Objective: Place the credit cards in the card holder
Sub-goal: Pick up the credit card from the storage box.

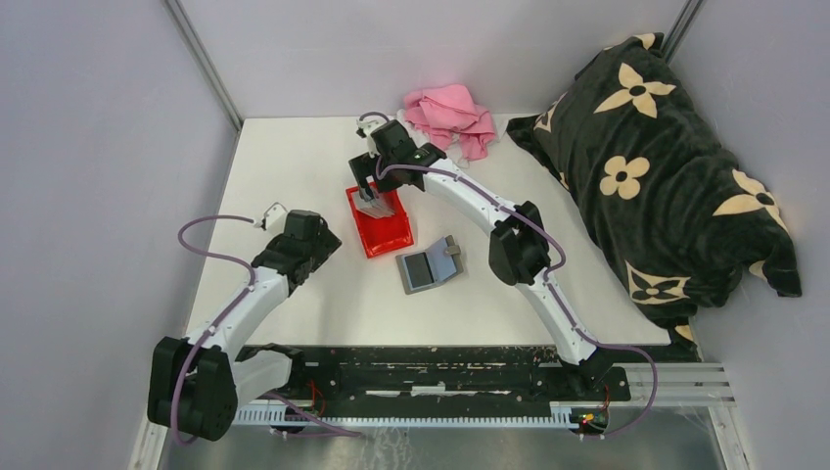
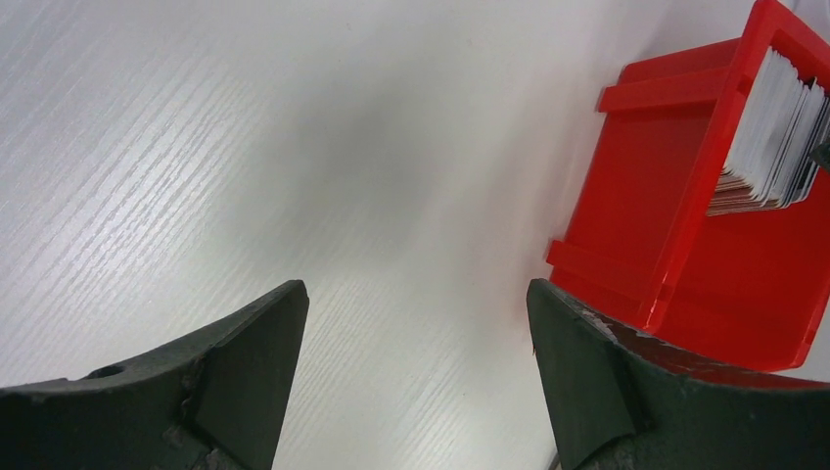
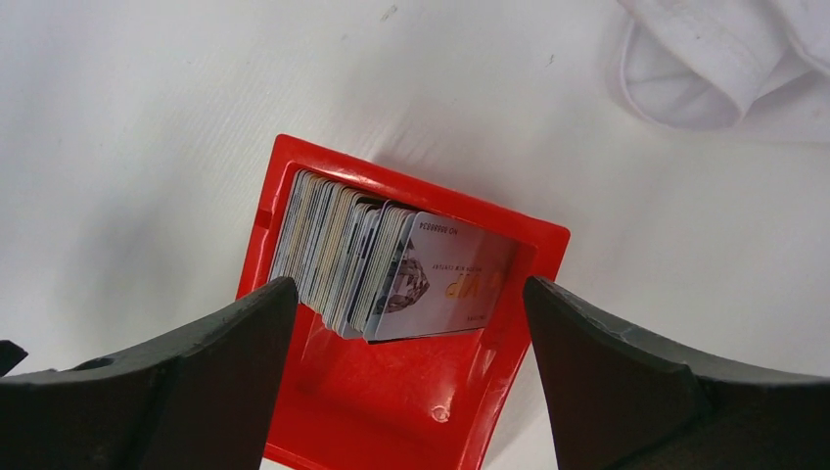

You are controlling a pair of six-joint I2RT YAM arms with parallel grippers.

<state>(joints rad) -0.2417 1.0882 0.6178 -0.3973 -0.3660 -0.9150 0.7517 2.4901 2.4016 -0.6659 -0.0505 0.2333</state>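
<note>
White wood-grain counter, pale grey walls. Cards stand on edge, packed in a red bin, faces seemingly silver-grey. Left claw and right claw gape wide.

A white, faintly wood-grained rectangular table top is seen from above. A small red plastic open-topped bin is set on it near the middle. Just beside the bin, toward the near right and apart from it, a flat dark grey rectangular folding wallet is laid. A crumpled pink cloth is placed at the far edge. A black fleece blanket with cream flower patterns is heaped over the right side.
</note>
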